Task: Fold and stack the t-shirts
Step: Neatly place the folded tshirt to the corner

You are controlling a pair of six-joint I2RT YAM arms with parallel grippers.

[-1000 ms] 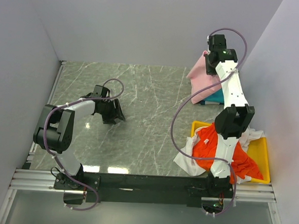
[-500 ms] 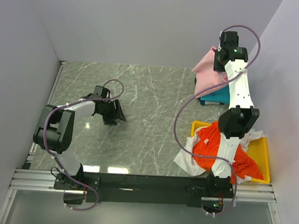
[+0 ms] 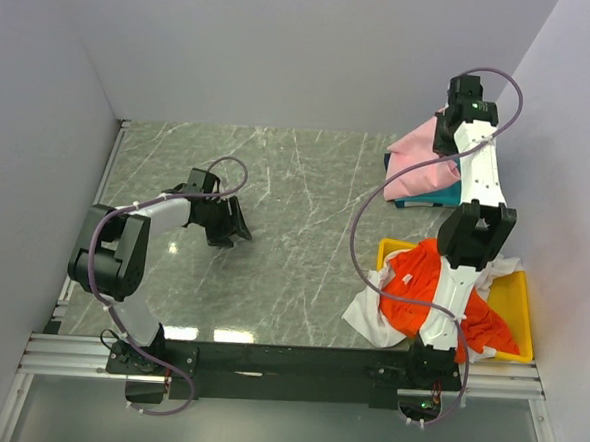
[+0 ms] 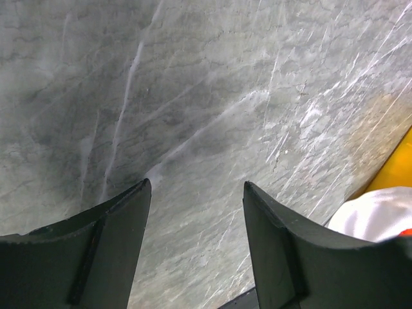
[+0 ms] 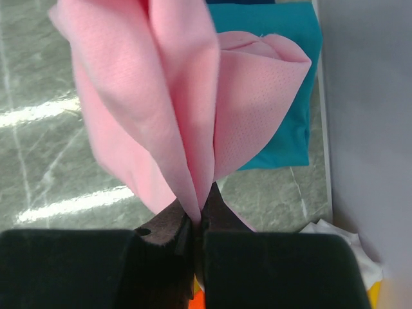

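Note:
My right gripper [image 3: 446, 140] is shut on the light pink t-shirt [image 3: 419, 160] at the far right of the table. It holds the shirt draped over the folded teal-blue t-shirt [image 3: 429, 196]. In the right wrist view the pink cloth [image 5: 167, 103] hangs pinched between the closed jaws, with the teal shirt [image 5: 283, 96] behind it. The orange-red t-shirt [image 3: 421, 289] lies crumpled on the white t-shirt [image 3: 370, 311] at the near right. My left gripper [image 3: 232, 232] is open and empty low over the marble at the left, and its fingers [image 4: 116, 238] show bare table between them.
A yellow tray [image 3: 515, 305] sits at the near right under the orange-red and white shirts; its edge shows in the left wrist view [image 4: 393, 170]. Grey walls close in the table on the left, back and right. My right arm [image 3: 477, 192] spans the tray.
My right gripper has carried the pink shirt to the right and back, over the teal-blue shirt, and the cloth now drapes lower. My left arm has not moved.

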